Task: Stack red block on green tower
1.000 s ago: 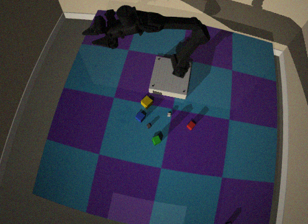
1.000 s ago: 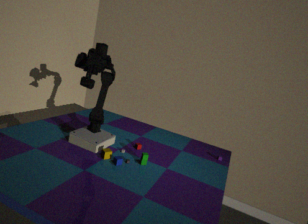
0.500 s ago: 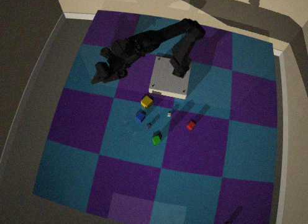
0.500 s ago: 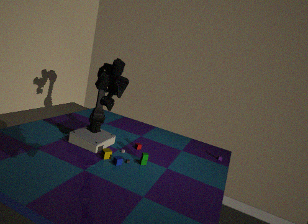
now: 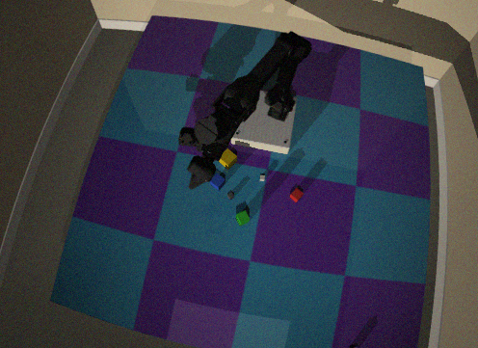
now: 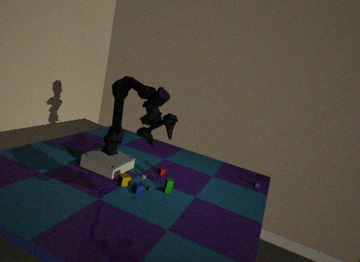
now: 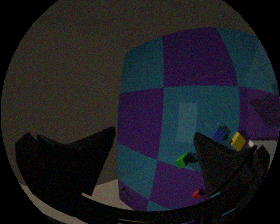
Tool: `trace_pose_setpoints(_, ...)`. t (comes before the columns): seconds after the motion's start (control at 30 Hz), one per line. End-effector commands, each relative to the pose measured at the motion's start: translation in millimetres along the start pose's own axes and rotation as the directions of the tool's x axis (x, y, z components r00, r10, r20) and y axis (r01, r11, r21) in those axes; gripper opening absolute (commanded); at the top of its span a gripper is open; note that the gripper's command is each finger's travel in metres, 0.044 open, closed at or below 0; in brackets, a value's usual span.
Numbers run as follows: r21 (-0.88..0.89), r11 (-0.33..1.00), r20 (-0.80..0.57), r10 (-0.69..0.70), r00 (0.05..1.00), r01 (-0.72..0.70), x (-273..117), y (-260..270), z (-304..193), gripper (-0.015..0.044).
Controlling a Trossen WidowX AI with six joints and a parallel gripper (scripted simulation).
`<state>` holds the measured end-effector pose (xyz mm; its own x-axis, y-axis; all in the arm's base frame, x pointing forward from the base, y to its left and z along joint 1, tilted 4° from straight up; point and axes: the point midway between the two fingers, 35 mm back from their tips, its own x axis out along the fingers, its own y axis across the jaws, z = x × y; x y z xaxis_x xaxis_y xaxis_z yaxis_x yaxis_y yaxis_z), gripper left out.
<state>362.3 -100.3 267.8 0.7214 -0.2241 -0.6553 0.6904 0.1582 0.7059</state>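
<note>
We see a purple-and-teal checkered bench [image 6: 203, 223] set in a corner of plain beige walls [image 6: 254, 64]. Our gripper [image 6: 160, 131] hangs spread wide and empty, high above it. The red block [image 6: 161, 170] lies near the green tower [image 6: 168, 185].

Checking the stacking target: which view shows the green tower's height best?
The exterior view: the green tower stands in profile, taller than wide. The top view foreshortens it; the wrist view shows a small, distinct green block.
</note>
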Motion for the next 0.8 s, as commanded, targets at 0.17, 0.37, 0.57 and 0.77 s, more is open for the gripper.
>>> trace_pose_setpoints(0.17, -0.256, 0.962, -0.199, -0.149, 0.969, 0.095, 19.6, -23.8, -97.3, 0.044)
trace_pose_setpoints(0.37, -0.427, 0.896, -0.278, -0.256, 0.926, 0.12, 19.1, -46.8, -154.6, 0.044)
trace_pose_setpoints(0.57, -0.596, 0.794, -0.326, -0.372, 0.869, 0.117, 11.5, -77.3, -206.9, 0.044)
trace_pose_setpoints(0.77, -0.748, 0.657, -0.336, -0.49, 0.804, 0.088, -2.6, -114.2, -251.4, 0.044)
